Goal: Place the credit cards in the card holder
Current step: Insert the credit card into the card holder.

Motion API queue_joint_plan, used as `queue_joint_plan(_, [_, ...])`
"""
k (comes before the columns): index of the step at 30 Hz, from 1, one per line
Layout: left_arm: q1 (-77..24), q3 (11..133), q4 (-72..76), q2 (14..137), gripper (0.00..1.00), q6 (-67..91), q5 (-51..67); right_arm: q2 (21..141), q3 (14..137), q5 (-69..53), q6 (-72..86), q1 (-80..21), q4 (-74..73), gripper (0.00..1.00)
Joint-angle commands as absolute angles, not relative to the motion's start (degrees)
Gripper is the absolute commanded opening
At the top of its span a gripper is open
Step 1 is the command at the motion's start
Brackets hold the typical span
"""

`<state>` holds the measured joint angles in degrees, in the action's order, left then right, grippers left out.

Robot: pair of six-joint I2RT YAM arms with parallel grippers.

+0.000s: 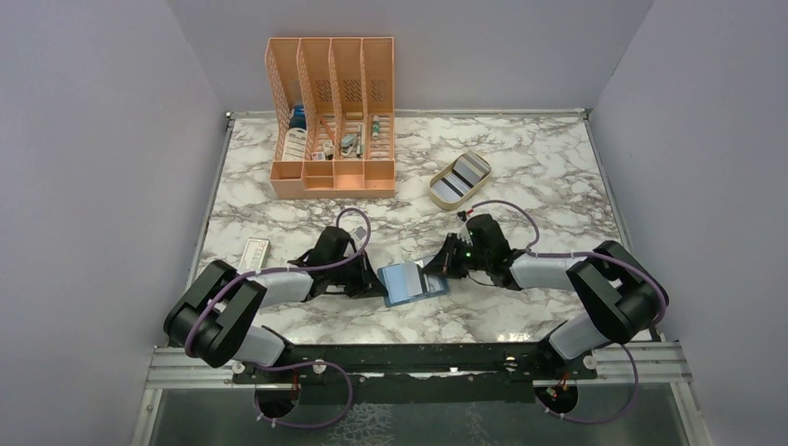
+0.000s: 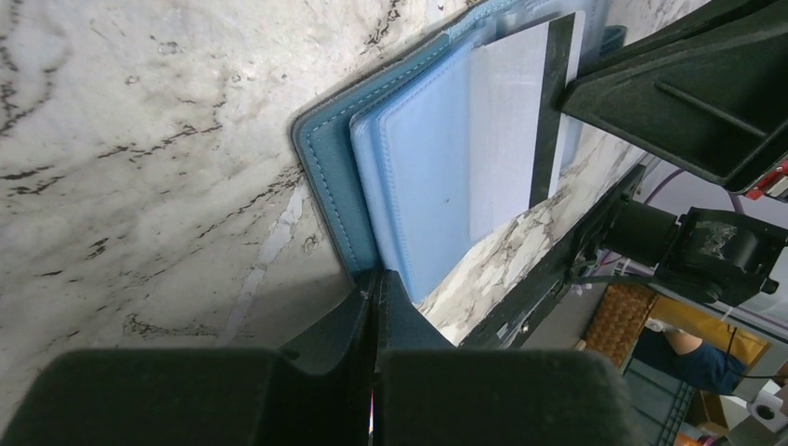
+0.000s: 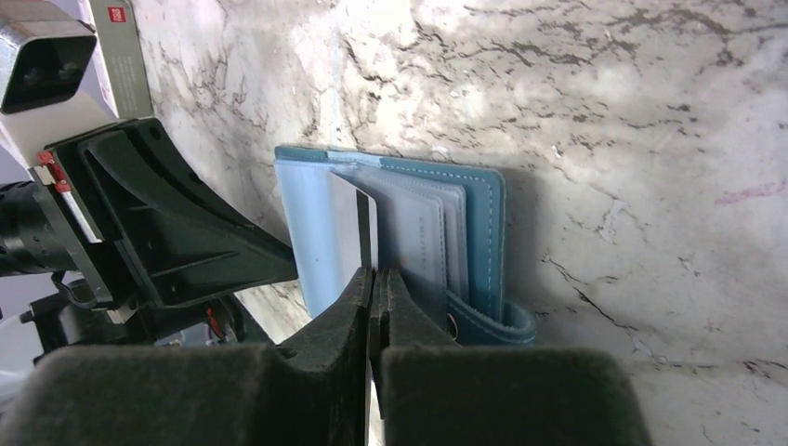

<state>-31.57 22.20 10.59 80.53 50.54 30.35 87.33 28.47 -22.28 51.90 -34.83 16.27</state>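
Observation:
The teal card holder (image 1: pixel 407 283) lies open on the marble table between my arms. My left gripper (image 1: pixel 379 279) is shut on its left edge; the left wrist view shows the jaws (image 2: pixel 376 279) pinching the teal cover (image 2: pixel 325 158) beside the light blue slots (image 2: pixel 418 186). My right gripper (image 1: pixel 435 269) is shut on a grey credit card (image 3: pixel 348 223) with a dark stripe, held on edge over the holder's slots (image 3: pixel 418 232). The card also shows in the left wrist view (image 2: pixel 506 139). I cannot tell whether its end is inside a slot. More striped cards (image 1: pixel 469 170) lie in the tray.
A beige oval tray (image 1: pixel 439 193) stands at the back right. An orange slotted file rack (image 1: pixel 333 116) with small items stands at the back. A small white-and-red box (image 1: pixel 254 253) lies just behind my left forearm. Walls close in on three sides.

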Motion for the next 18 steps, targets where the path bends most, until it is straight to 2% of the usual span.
queue_joint_plan(1, [-32.52, 20.42, 9.62, 80.58, 0.00, 51.16, 27.32, 86.73, 26.71, -20.63, 53.04, -35.24, 18.56, 0.01])
queue_joint_plan(7, [-32.61, 20.28, 10.35, 80.14, 0.00, 51.15, 27.06, 86.47, 27.02, -20.96, 51.94, -35.41, 17.48, 0.02])
queue_joint_plan(13, [-32.61, 20.33, 11.21, 79.97, 0.01, 50.36, 26.42, 85.56, 30.47, -19.45, 47.52, -35.59, 9.17, 0.27])
queue_joint_plan(18, [-32.63, 20.23, 12.10, 80.09, 0.02, 50.57, 26.45, 84.59, 31.97, -20.01, 45.18, -36.36, 6.39, 0.37])
